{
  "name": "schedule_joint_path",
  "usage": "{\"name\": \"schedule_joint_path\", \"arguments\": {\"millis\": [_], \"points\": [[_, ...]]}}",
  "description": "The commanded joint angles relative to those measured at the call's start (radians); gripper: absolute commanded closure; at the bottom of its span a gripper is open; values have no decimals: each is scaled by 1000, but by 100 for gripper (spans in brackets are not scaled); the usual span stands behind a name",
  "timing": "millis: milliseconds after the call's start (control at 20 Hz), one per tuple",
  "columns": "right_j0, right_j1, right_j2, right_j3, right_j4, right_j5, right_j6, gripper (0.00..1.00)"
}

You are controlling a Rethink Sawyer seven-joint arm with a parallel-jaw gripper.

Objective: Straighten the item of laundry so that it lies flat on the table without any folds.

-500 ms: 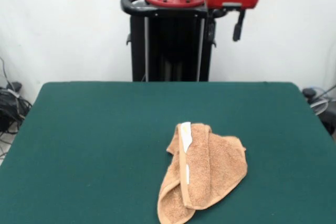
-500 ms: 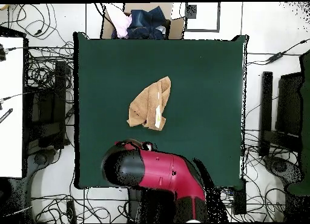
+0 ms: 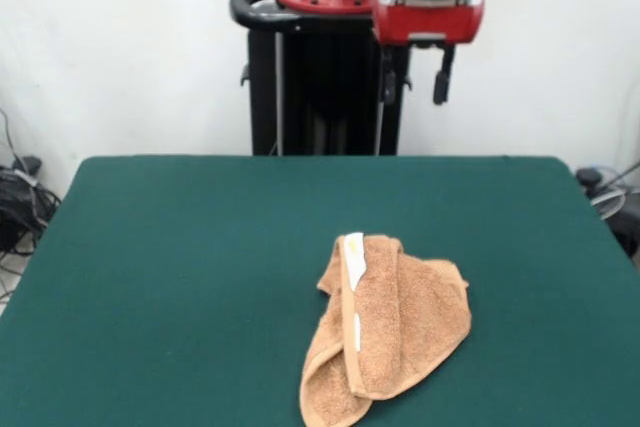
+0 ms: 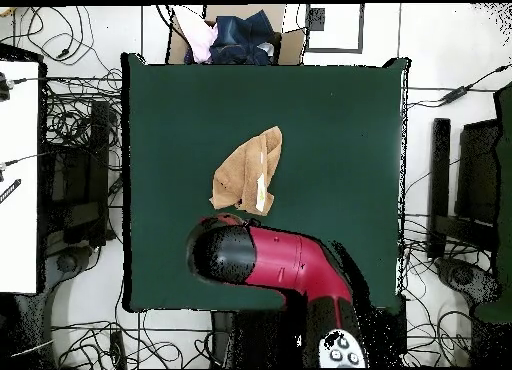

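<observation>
Claw (image 3: 412, 82): raised high at the table's far side, before the pedestal (image 3: 325, 77), well apart from everything; it was wide open, and nothing was seen held or touched. Towel (image 3: 388, 341): tan terry cloth, crumpled and folded over itself, white label uppermost, laid on the green table (image 3: 180, 267) toward the front view's near edge, right of centre.

bright, even, soft-shadowed indoor light
</observation>
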Motion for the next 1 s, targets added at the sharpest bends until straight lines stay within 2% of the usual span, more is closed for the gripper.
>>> {"name": "schedule_joint_path", "arguments": {"millis": [50, 300, 1000], "points": [[-63, 160, 157, -86, -75, -28, -86, 0], [-84, 233, 181, -175, -121, 12, -102, 0], [-149, 365, 262, -313, -231, 39, -128, 0]]}}
